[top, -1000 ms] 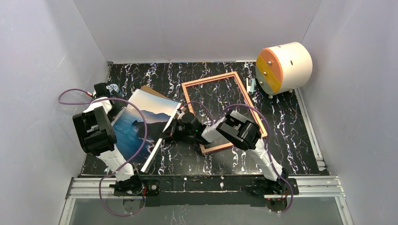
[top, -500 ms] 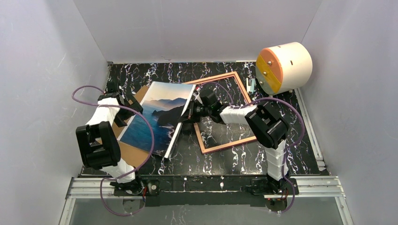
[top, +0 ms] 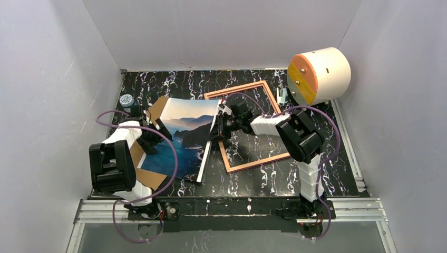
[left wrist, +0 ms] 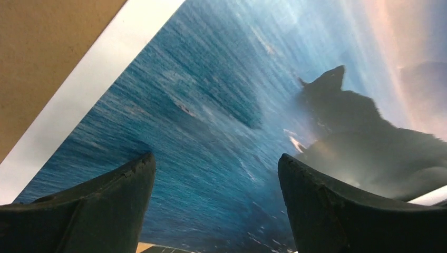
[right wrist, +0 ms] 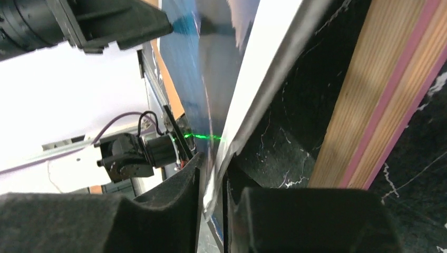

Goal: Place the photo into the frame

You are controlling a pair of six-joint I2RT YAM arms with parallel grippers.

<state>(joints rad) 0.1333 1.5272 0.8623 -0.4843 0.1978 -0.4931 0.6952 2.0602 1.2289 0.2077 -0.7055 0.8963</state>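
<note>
Leftmost, the left gripper (left wrist: 216,163) hangs with fingers spread over the photo (left wrist: 221,105), possibly touching it, beside the brown backing board (left wrist: 47,47). The photo is raised at a tilt, picture side up, its right edge loose between the right gripper's slightly open fingers just beside the frame (right wrist: 358,95). So it is near, but laying it inside the unfilled frame is not yet done.

Left arm (top: 121,139) and right arm (top: 266,124): white links, bulky black joints, a looping purple cable (top: 175,154) on each. Left hand (left wrist: 216,156) and right hand (right wrist: 213,161) are matte black.
</note>
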